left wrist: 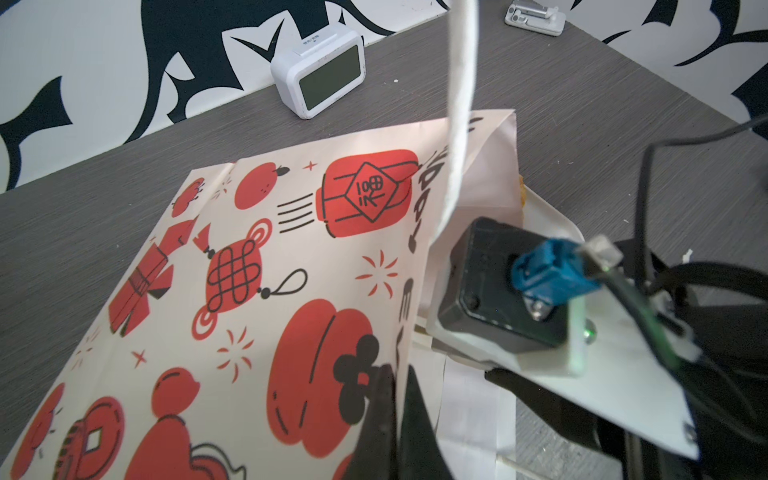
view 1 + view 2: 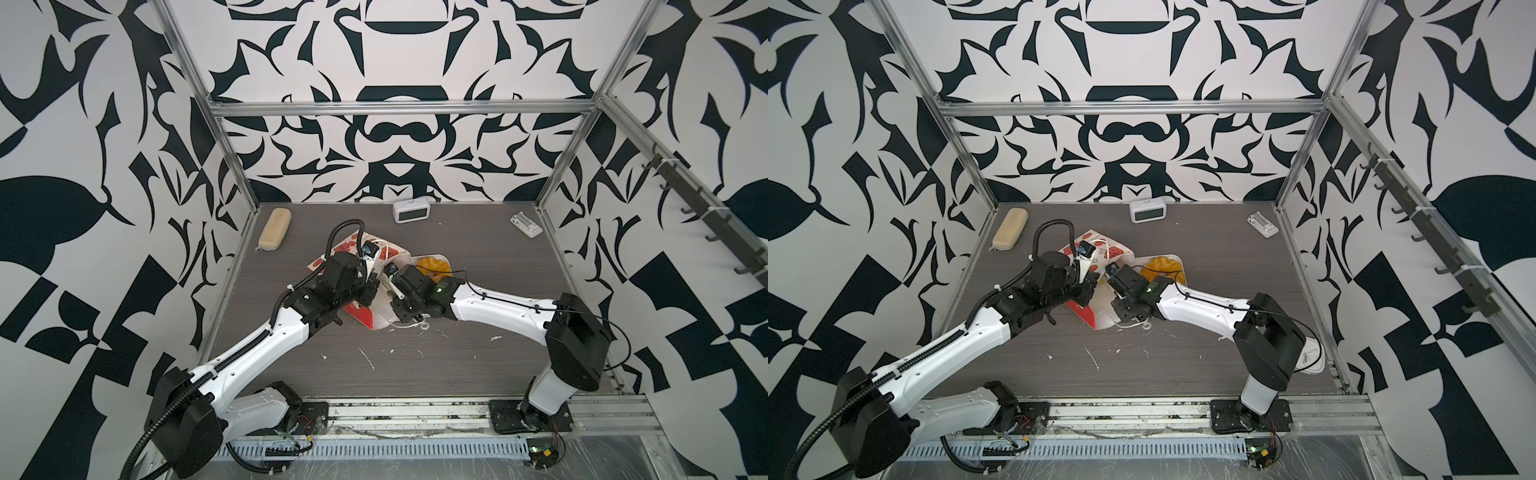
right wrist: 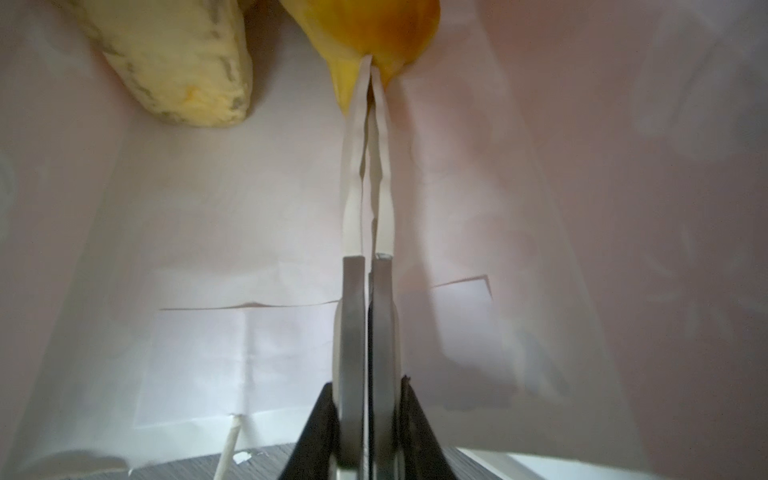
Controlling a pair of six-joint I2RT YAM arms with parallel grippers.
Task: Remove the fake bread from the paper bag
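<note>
Grey desk (image 2: pixel 415 374) bore the paper bag (image 1: pixel 249 291), its rim clamped in the left pincer (image 1: pixel 397 372); inside, the right pincer (image 3: pixel 369 62) was nipped shut on fake bread (image 3: pixel 374 25) at its tips. The next move was, presumably, a straight withdrawal.

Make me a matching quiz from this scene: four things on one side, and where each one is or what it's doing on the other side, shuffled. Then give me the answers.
Things
1. tan case
2. white clock
3. pale roll
4. right gripper

Places or states
A. shut on a golden pastry
B. back left corner of the table
C. lying loose inside the paper bag
D. middle of the table's back edge

Pairs: 1-B, 2-D, 3-C, 4-A
</note>
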